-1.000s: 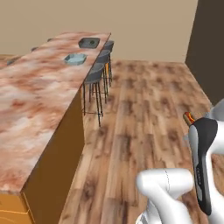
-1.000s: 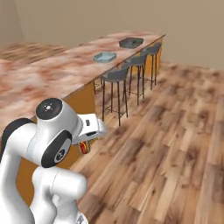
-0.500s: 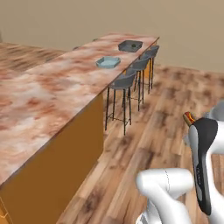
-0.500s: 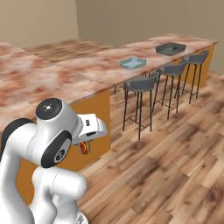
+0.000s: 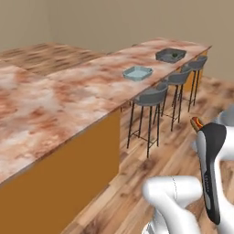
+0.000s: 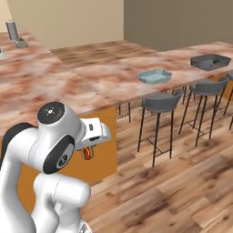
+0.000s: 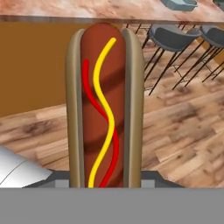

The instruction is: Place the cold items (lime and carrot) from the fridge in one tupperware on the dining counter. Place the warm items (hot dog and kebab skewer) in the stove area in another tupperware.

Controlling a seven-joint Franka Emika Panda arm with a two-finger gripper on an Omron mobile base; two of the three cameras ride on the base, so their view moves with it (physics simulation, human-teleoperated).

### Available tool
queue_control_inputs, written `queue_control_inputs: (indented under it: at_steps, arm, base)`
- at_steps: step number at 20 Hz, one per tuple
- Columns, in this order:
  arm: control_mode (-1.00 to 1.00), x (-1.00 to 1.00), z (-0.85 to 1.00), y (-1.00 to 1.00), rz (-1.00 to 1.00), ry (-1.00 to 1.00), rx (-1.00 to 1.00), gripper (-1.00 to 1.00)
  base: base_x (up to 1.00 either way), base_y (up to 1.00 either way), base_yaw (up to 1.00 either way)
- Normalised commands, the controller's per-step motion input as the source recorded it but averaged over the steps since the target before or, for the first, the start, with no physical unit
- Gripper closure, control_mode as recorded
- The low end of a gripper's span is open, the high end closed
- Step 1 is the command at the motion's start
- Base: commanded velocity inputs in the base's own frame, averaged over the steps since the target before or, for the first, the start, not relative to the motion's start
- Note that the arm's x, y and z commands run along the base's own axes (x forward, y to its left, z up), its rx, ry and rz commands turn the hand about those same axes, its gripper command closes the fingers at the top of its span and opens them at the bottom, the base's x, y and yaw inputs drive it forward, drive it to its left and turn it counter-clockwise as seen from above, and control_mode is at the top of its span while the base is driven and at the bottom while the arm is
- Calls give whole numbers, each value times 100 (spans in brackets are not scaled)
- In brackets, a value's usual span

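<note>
Jaws closed on the hot dog (image 7: 105, 109). Bun stands lengthwise up the middle of the hand view, red and yellow sauce lines running along the sausage; finger tips themselves hidden behind it. Held low in front of the arm, above the wood floor (image 6: 182, 182), off the counter (image 5: 68, 91). From the right base view, seen as a small red-orange end (image 6: 86, 152) under the white hand, in front of the orange counter side. From the left base view, just an orange tip (image 5: 196, 122) poking above the dark forearm.

Two tupperwares on the counter near its stool-side edge: light blue one (image 5: 138, 72) nearer, dark grey one (image 5: 171, 55) further along toward the far end, well apart. Same pair in the right base view: blue (image 6: 154, 76), grey (image 6: 210, 61). Something small and green sits in the grey one; too small to tell what. Blue one looks empty.

Row of grey stools (image 5: 151, 97) tucked along the counter edge below the tupperwares. Small dark item (image 6: 12, 32) at the counter's far left corner in the right base view, unclear what.
</note>
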Motion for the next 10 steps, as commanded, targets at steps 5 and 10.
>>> queue_control_inputs:
  at_steps: [5, 10]
  arm:
    - [100, 0, 0, 0, 0, 0, 0, 100]
    - [100, 0, 0, 0, 0, 0, 0, 100]
  base:
    - [70, -90, 40]
    - [71, -89, 39]
